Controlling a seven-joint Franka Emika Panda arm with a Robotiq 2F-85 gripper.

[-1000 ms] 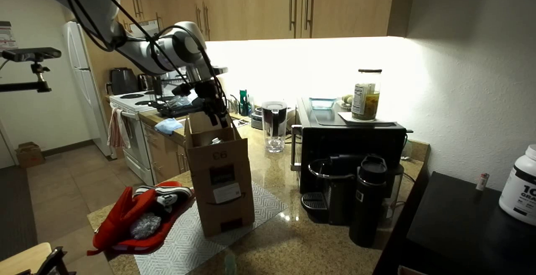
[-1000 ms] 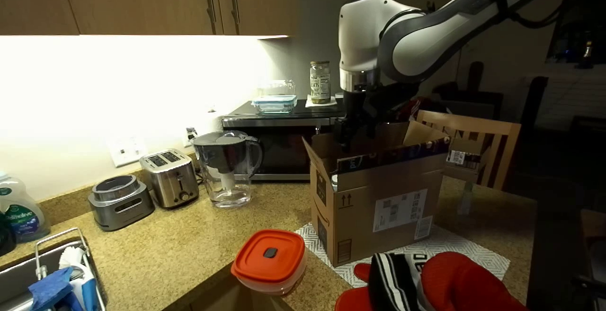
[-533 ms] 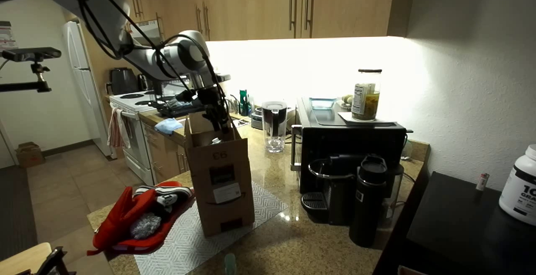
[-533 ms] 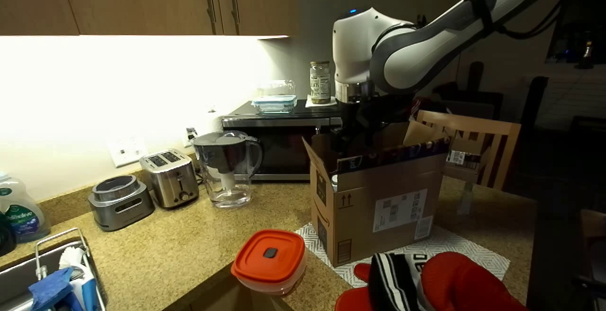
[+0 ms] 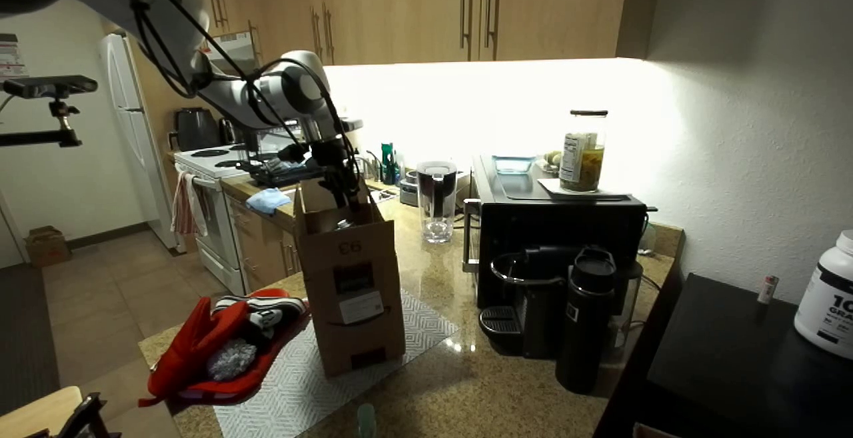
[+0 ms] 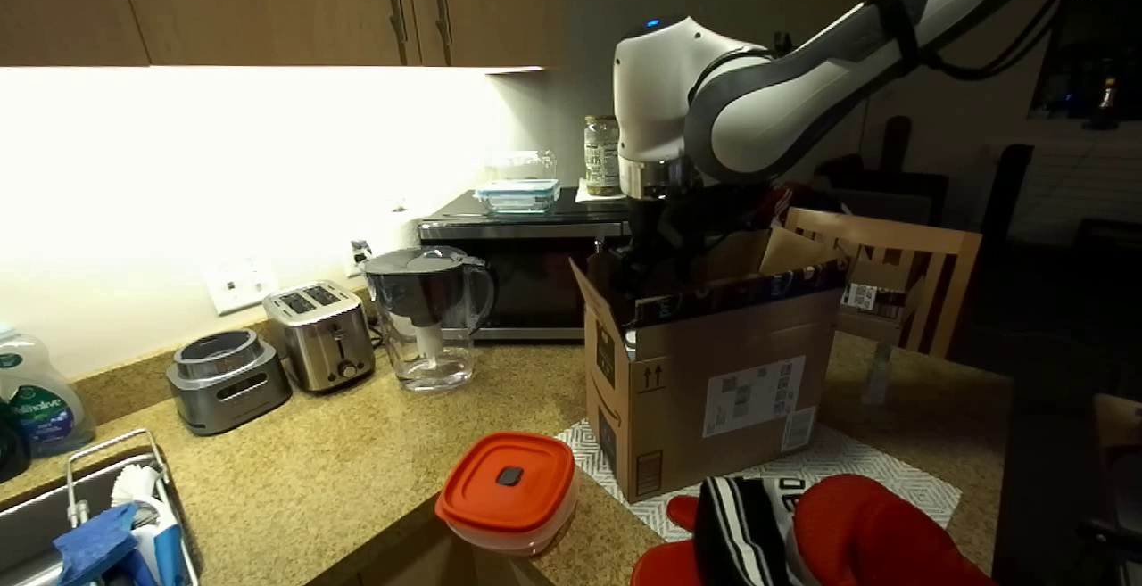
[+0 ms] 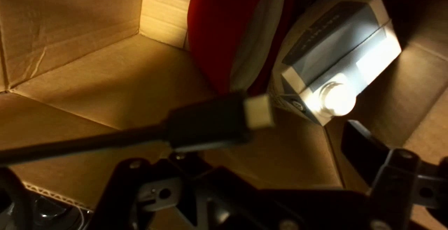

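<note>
A: How does the black two-fingered gripper [image 7: 267, 140] stand?
B: Fingers spread wide apart, at the mouth of the brown cardboard box [image 6: 678, 425].
A: And near it?
B: In the wrist view, a pale-tipped black cable plug [image 7: 210, 125] crosses in front. Inside the box are a white-and-grey carton [image 7: 332, 51] with a round white cap [image 7: 338, 99] and, just beside it, a rounded red thing [image 7: 217, 34] with a pale patch.
A: Beneath the box?
B: A grey-and-white patterned mat [image 6: 856, 452].

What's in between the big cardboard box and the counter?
A grey-white patterned sheet lies there, under the box and on the counter; both exterior views show it.
</note>
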